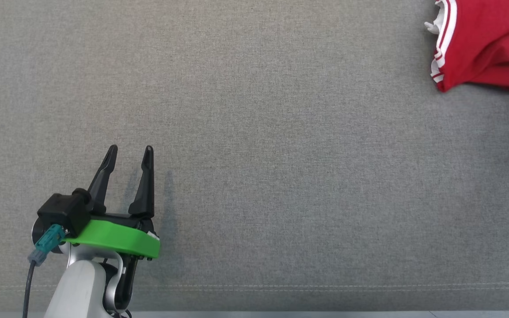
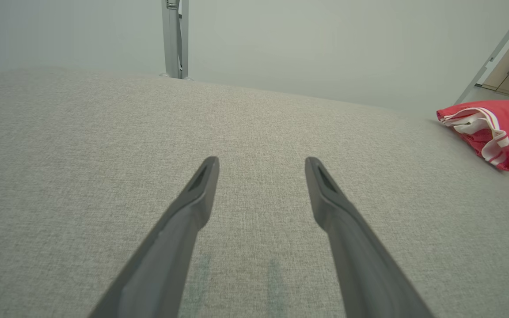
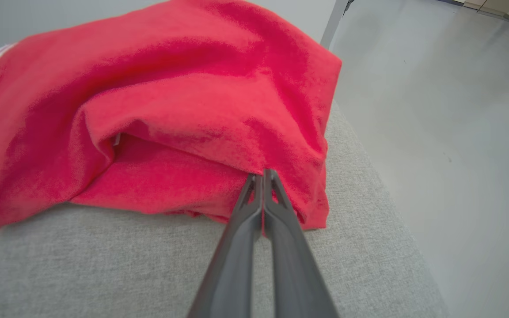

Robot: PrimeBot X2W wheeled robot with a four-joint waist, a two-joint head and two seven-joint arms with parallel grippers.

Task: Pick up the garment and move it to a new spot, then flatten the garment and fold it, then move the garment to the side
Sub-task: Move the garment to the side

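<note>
Our right gripper [image 3: 262,173] was pinched shut on a lower fold of the red garment [image 3: 170,101], which lay bunched at the far right edge of the grey fabric surface [image 1: 254,132]. Our left gripper [image 1: 131,150] hovered wide open and empty, well apart from it.

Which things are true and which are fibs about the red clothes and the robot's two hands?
1. The red garment has white stripes. True.
2. The left gripper is shut. False: its fingers stand apart and hold nothing.
3. The right gripper is pinched shut on the red garment's edge. True.
4. The red garment lies in the middle of the grey surface. False: in the head view it lies at the far right corner.
5. The left gripper touches the red garment. False: it is well apart from it, over bare grey surface.
</note>
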